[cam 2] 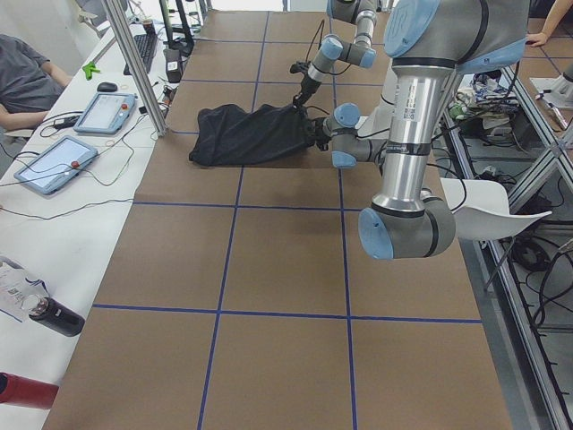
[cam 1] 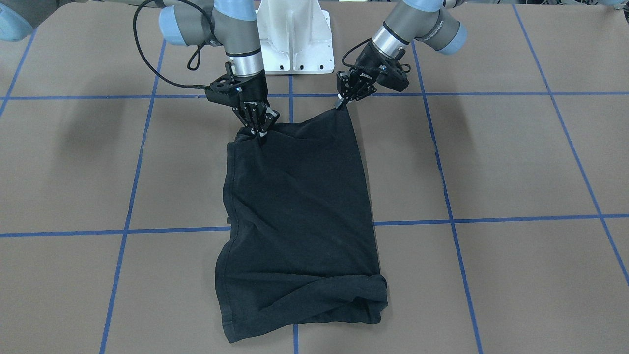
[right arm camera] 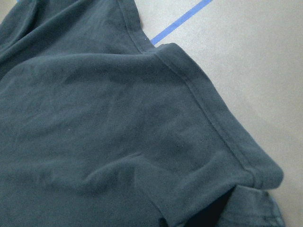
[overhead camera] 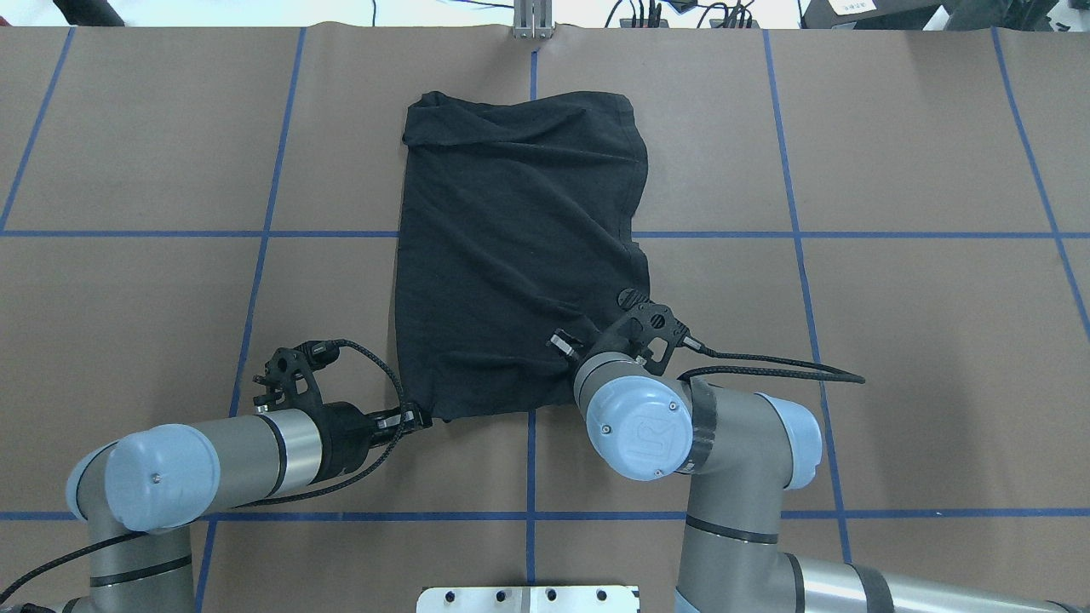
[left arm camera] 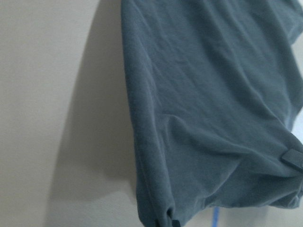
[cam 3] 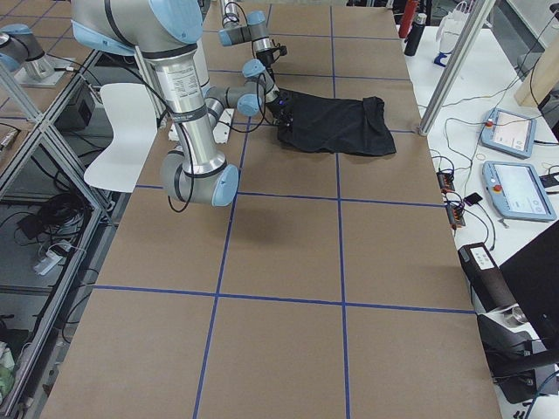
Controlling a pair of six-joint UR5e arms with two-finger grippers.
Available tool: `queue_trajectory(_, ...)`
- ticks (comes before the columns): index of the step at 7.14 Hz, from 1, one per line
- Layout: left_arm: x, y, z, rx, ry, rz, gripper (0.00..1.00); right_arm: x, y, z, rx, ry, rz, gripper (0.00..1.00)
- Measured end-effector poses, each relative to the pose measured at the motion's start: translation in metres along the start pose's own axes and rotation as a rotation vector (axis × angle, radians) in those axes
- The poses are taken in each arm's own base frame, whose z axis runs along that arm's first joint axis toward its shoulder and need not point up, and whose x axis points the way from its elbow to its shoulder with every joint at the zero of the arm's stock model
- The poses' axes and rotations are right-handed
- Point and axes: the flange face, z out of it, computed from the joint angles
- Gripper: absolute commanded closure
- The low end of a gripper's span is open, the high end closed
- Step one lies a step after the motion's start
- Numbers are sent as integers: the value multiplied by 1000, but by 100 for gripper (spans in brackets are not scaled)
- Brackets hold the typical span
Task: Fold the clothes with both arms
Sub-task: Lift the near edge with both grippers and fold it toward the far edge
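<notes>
Black T-shirt (cam 1: pixel 300 211) lies centred on the tabletop (cam 1: pixel 516 162), seemingly soft, light and limp (likely to sag), its robot-side corners, sensible holds, pinched by left gripper (cam 1: pixel 340 104) and right gripper (cam 1: pixel 259 132) fingers.

The black T-shirt (cam 1: pixel 300 216) is lying at mid-table, folded into a long rectangle with a plain side up. It is wrinkling throughout and lying in a loose, flattish fold at its far end. The left gripper (cam 1: pixel 339 104) is pinching one corner of the near, robot-side edge. The right gripper (cam 1: pixel 259 133) is pinching the same edge near its other corner. The grey-silver left arm (overhead camera: pixel 213 455) and right arm (overhead camera: pixel 664 426) are reaching low over the table.
</notes>
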Motion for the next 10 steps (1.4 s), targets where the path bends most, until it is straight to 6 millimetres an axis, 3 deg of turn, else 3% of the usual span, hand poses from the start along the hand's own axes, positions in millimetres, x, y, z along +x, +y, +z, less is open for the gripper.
queue_trajectory(3,29,19,-70,-54,49,-48,100,58,36,-94,-110,-24,-70,100)
queue_trajectory(4,41,27,-86,-73,45,-60,100,59,38,-114,-126,-39,-78,100)
queue_trajectory(5,52,30,-87,-82,24,-58,100,49,32,-122,-118,-51,-78,100)
queue_trajectory(7,69,9,-69,-38,-26,-9,100,10,4,-107,-50,-65,-84,100)
queue_trajectory(10,103,-59,-41,88,-99,55,100,-32,-46,-62,56,-33,-88,100)
